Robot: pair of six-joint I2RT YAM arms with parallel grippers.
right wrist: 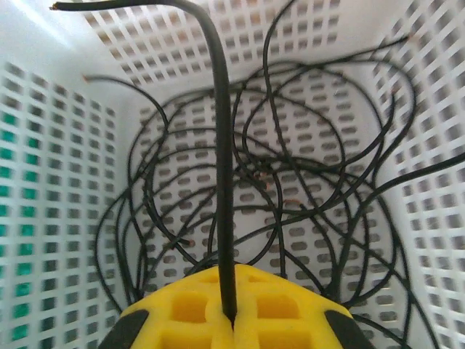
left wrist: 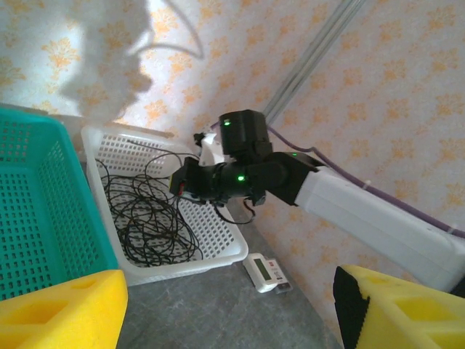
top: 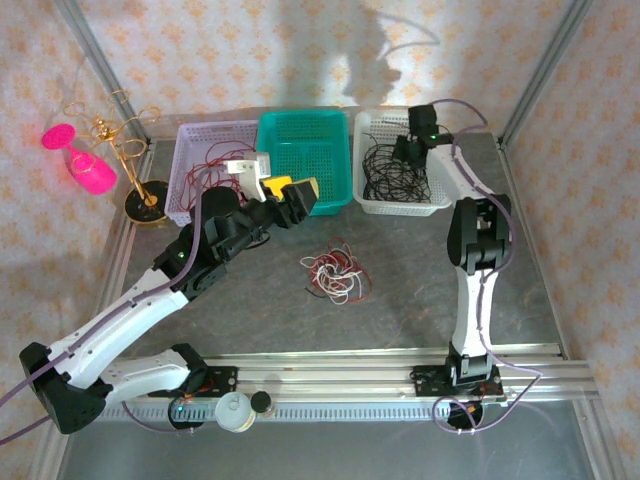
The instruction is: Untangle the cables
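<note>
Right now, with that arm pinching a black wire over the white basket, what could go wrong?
The right end effector is shut on one thin black cable at its very fingertips, so it might slip out early. It could also hook the loose black cables in the white basket and drag them out. Tugging one strand of the black tangle in the basket may tighten it.
</note>
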